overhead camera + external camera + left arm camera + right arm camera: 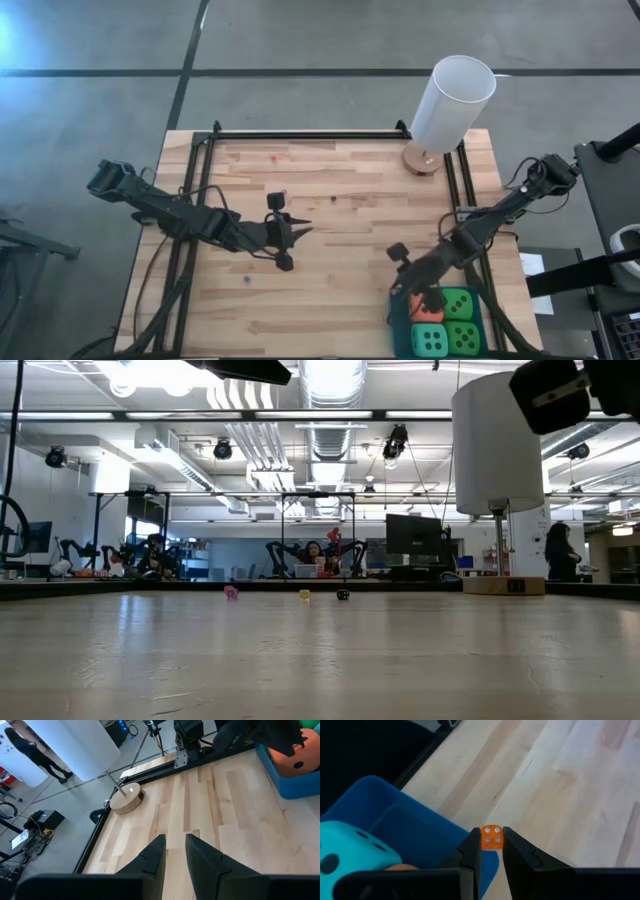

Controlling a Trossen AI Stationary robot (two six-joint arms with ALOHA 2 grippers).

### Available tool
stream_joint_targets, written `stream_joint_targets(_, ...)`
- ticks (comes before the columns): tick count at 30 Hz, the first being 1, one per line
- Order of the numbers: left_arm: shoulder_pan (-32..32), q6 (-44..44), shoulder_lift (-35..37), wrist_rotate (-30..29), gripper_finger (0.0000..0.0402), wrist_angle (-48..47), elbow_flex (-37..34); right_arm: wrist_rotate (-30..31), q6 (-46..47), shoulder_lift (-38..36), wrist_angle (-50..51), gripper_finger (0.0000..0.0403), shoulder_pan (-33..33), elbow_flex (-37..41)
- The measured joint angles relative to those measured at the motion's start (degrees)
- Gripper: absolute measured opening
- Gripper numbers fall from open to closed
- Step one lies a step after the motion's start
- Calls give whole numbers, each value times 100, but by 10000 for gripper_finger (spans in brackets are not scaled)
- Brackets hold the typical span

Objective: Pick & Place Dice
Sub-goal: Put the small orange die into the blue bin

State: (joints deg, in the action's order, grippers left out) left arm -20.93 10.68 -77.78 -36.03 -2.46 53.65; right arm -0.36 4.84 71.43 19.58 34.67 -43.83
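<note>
Gripping a small orange die (pixel 492 838) with white pips between its fingertips, the right gripper (pixel 492 851) hangs over the far left corner of a blue bin (pixel 395 822) at the table's front right corner. Bin contents: two bright green dice (pixel 459 303), one turquoise die (pixel 430 340), one orange-red die (pixel 412 305) partly hidden under the gripper. Left gripper (pixel 283 243): over the middle of the wooden table (pixel 330 300), fingers a narrow gap apart, nothing between them. Tall white cylinder (pixel 452 102) on a round wooden base (pixel 421 160): back right of the table. Three tiny dice (pixel 304 595), pink, yellow and dark: far across the tabletop in the low view.
</note>
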Motion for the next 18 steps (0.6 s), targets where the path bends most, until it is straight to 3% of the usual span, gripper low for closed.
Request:
stream_joint_targets(10, 0, -17, 0, 0, 78, 2, 0, -618, 121, 368, -44, 52, -4, 95)
stream_joint_targets(18, 0, -17, 0, 0, 78, 2, 0, -586, 149, 630, -52, 69, -53, 98)
